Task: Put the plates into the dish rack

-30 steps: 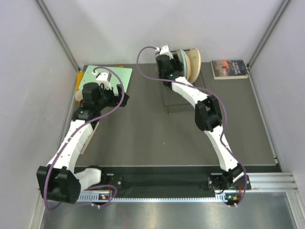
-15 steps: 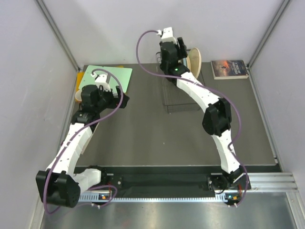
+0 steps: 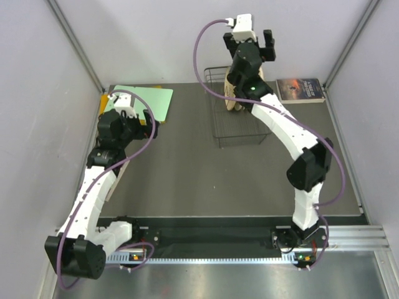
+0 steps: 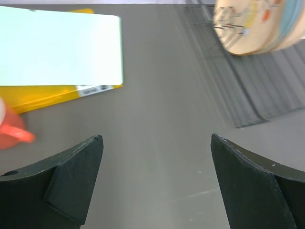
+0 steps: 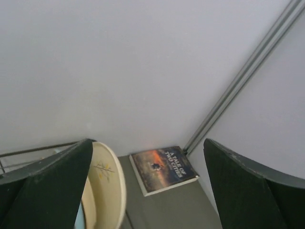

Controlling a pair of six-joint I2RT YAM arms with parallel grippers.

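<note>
The right arm (image 3: pixel 277 121) hides most of the plates (image 4: pixel 252 28) in the dish rack (image 3: pixel 240 136).

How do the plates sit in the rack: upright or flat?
Upright: the plates stand on edge inside the rack.

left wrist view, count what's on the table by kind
plates: 2 at least, more may be hidden
rack: 1
folders: 2, green folder over yellow folder
cup: 1
total: 6 at least
</note>
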